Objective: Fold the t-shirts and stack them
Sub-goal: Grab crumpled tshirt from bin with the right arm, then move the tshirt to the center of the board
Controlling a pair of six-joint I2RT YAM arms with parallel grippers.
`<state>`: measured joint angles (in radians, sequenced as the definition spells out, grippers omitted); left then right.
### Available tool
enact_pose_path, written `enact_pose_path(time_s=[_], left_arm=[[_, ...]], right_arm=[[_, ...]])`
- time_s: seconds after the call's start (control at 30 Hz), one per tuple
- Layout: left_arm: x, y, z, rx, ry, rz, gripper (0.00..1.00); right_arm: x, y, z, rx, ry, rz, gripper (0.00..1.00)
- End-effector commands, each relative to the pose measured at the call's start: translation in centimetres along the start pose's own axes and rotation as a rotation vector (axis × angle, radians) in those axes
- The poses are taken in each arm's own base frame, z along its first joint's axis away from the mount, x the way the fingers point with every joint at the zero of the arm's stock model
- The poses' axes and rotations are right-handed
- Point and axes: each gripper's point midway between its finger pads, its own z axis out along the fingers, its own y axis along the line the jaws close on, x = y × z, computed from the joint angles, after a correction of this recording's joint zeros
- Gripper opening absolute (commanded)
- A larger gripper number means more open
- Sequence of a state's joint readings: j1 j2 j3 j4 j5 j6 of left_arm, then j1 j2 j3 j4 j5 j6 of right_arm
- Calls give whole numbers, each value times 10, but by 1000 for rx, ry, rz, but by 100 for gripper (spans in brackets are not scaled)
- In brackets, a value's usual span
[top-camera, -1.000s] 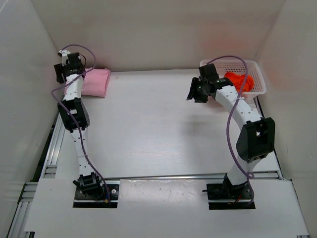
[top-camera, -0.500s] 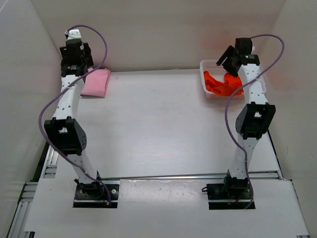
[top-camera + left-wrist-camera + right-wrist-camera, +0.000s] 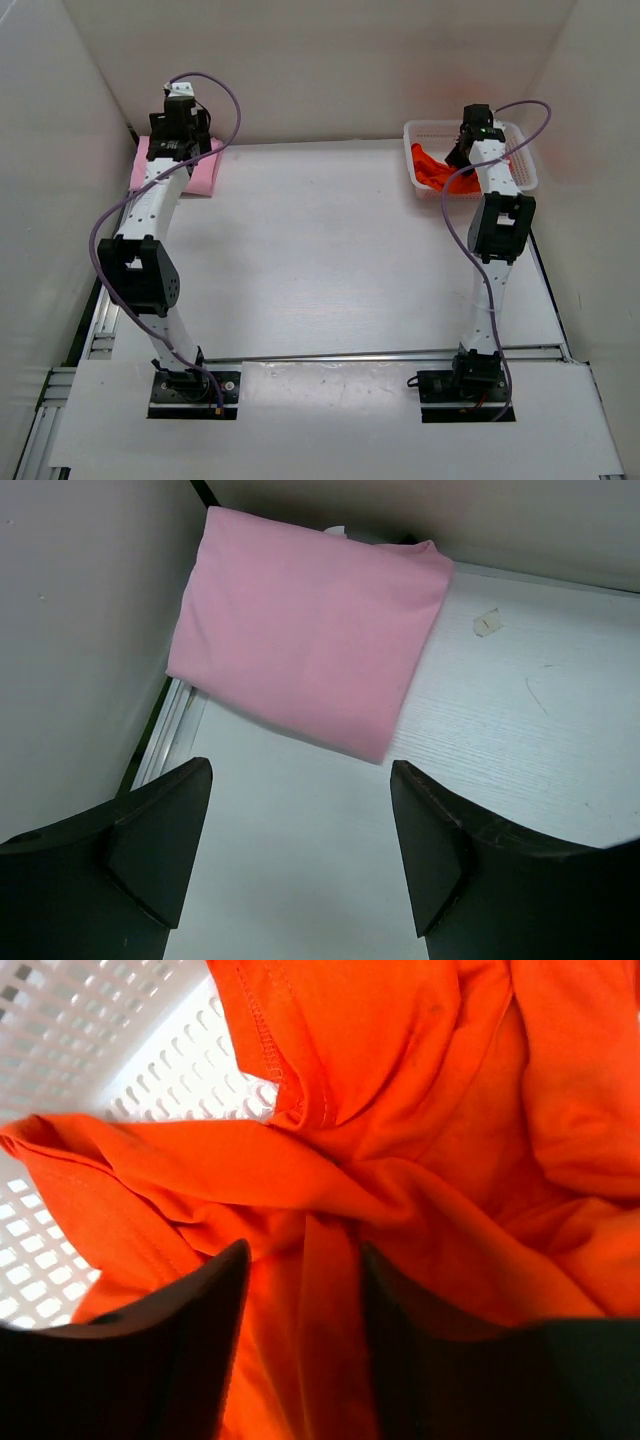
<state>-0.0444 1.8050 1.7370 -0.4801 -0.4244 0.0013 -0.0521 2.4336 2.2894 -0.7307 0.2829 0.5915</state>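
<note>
A folded light pink t-shirt (image 3: 205, 172) (image 3: 310, 650) lies flat in the back left corner of the table. My left gripper (image 3: 178, 128) (image 3: 300, 770) hovers over its near edge, open and with nothing between its fingers. The orange-red t-shirt (image 3: 435, 168) (image 3: 400, 1080) lies crumpled in the white mesh basket (image 3: 415, 130) (image 3: 60, 1020) at the back right. My right gripper (image 3: 463, 152) (image 3: 303, 1250) is pushed down into it. Its jaws stand apart with a raised fold of orange cloth between them.
White walls close in the table at the back and on both sides. The left wall (image 3: 70, 630) stands right next to the pink t-shirt. A dark gap and rail (image 3: 165, 730) run along the table's left edge.
The left arm swung right until it hung over the pink t-shirt. The right arm reached from the table into the basket, came down on the orange-red t-shirt, and its jaws narrowed.
</note>
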Motion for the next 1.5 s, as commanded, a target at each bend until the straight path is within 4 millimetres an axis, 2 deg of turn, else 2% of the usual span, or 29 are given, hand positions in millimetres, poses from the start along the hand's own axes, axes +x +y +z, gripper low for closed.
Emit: enact_pose_path(time_s=[0.0,0.03,0.07,0.13,0.23,0.4,0.43,0.47,0.5,0.53,0.57,0.6,0.7,0.73,0.8,0.83,0.87,0.9,0.93,0.97,1.0,1.03,1.07,1.1,1.17,1.27,1.37,1.43,1.47], left_arm=[[-12,4,-17,-37,-33,-5,83],[-12,6,-17,-48,-33,-5,83],[-13,1,-19,-38,-35,0,83],[-13,-2,-20,-39,-37,3,83],[-13,-5,-22,-42,-39,7,83],[-17,-1,-26,-51,-48,2,83],[-15,-1,-26,-51,-40,6,83],[-19,1,-31,-51,-52,0,83],[-19,3,-31,-60,-53,-1,90],[-23,5,-35,-60,-63,-7,94],[-25,7,-39,-60,-69,-9,98],[-27,9,-42,-60,-77,-14,100],[-33,15,-55,-60,-93,-23,100],[-34,18,-60,-60,-100,-26,100],[-33,21,-66,-60,-98,-26,100],[-40,25,-75,-59,-120,-37,100],[-34,26,-76,-59,-110,-32,100],[-31,27,-79,-59,-104,-29,100],[-29,29,-82,-59,-105,-29,100],[-32,35,-90,-70,-118,-37,100],[-25,35,-91,-70,-106,-31,100],[-23,37,-94,-70,-108,-32,100],[-25,40,-101,-70,-119,-38,100],[-20,46,-101,-80,-111,-39,100],[-17,47,-103,-80,-104,-35,100],[-22,61,-108,-102,-119,-55,100],[-25,69,-107,-102,-126,-70,100],[-32,71,-112,-102,-143,-79,100],[-28,68,-110,-90,-134,-73,100]], right_arm=[[-18,4,-28,-34,-40,-76,42],[-15,11,-29,-89,-23,-132,27],[-12,19,-33,-142,-6,-151,20],[-20,35,-55,-215,-25,-162,0],[-37,42,-77,-249,-83,-140,0],[-91,71,-166,-441,-275,-128,0],[-105,76,-199,-491,-328,-126,0],[-113,78,-216,-520,-363,-124,0],[-122,81,-238,-554,-401,-110,0],[-134,82,-276,-599,-462,-106,0],[-144,85,-301,-647,-516,-107,0],[-154,83,-346,-702,-589,-96,0],[-164,91,-434,-856,-746,-113,0],[-157,92,-486,-946,-810,-144,0],[-149,94,-553,-1069,-930,-186,0],[-132,92,-601,-1154,-993,-228,0],[-122,89,-632,-1225,-1030,-246,0],[-97,84,-676,-1344,-1065,-303,0],[-88,77,-707,-1432,-1120,-309,0],[-76,76,-717,-1491,-1115,-321,0],[-61,59,-758,-1599,-1186,-319,0],[-48,56,-769,-1681,-1159,-320,0],[-40,58,-768,-1716,-1133,-318,0],[-30,54,-779,-1769,-1124,-307,0],[-22,62,-773,-1788,-1076,-300,0],[-5,96,-727,-1736,-875,-237,0],[20,144,-631,-1555,-631,-202,1],[40,165,-567,-1417,-503,-192,9],[55,178,-506,-1277,-373,-191,17]])
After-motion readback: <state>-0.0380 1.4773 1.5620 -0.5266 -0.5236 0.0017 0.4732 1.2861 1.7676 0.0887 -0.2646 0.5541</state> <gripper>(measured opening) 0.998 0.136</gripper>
